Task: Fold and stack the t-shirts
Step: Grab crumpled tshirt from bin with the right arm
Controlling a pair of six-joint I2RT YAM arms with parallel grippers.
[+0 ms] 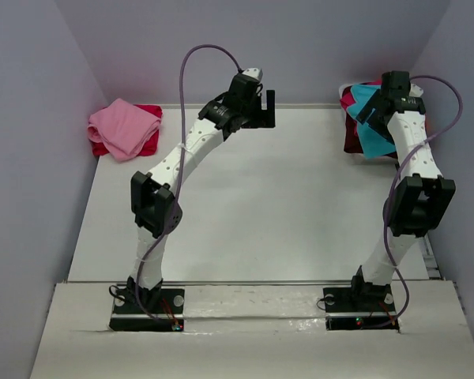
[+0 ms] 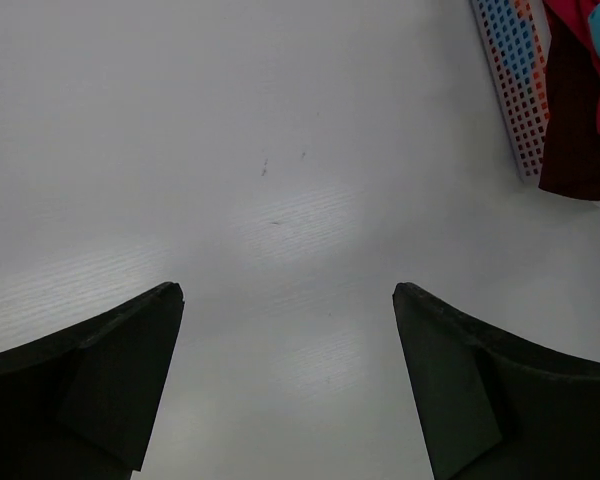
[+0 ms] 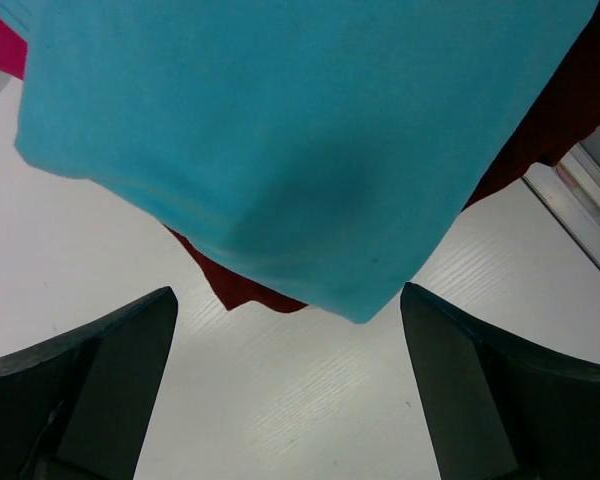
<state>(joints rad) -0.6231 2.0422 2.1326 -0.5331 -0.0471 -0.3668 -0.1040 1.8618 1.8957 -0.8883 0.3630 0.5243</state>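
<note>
Folded pink t-shirt [image 1: 125,126] (top view only)

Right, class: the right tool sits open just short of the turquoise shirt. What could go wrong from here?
1. The turquoise t-shirt lies on a dark maroon t-shirt; the open right tool could pinch both layers and drag the lower one along.
2. The left tool is open over bare table, away from the shirts, so a one-sided lift might leave the turquoise one bunched.

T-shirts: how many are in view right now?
5. Far left: pink shirt on red shirt. Far right: turquoise shirt over crimson shirt and maroon shirt. Others may be hidden underneath.
</note>
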